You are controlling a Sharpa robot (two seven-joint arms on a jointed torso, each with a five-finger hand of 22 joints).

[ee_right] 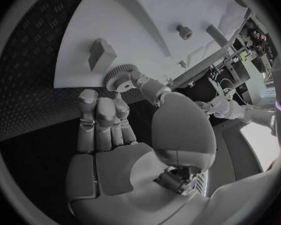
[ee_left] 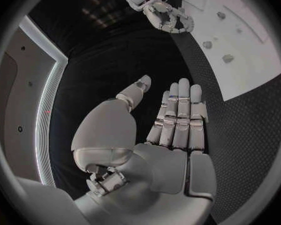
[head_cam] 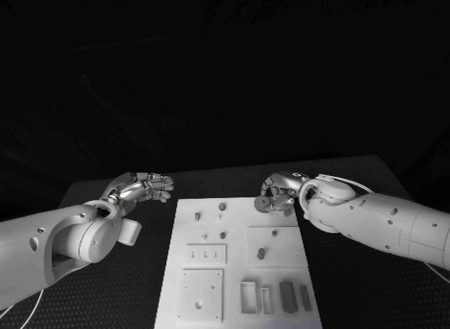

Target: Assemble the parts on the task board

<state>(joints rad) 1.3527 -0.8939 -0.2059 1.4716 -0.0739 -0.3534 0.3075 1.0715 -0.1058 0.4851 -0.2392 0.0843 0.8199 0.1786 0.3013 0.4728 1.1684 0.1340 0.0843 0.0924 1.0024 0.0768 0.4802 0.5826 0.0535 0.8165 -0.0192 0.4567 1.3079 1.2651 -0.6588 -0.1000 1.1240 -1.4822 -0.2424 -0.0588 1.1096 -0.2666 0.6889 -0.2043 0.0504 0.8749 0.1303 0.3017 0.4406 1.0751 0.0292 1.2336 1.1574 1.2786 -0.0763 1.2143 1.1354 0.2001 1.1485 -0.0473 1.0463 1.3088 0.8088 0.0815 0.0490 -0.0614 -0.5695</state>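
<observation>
While right robot hand (head_cam: 280,195) pinches toothed gear (ee_right: 118,76) over task board (head_cam: 235,274) far corner, left robot hand (head_cam: 146,186) hovers released, fingers straight, beside board's left edge above bare surface (head_cam: 116,288); grey parts (head_cam: 287,286) sit beside empty near-right recesses.

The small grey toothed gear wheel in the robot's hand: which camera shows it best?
The right wrist view: the small grey toothed gear wheel sits close, teeth plain, pinched by the right hand. In the head view it is a small shape. In the left wrist view that hand is too far to tell.

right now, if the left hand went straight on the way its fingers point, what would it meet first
Probably nothing at once: the left hand is open, its fingers pointing over bare table beside the board towards the right hand. Depth is unclear.
</observation>
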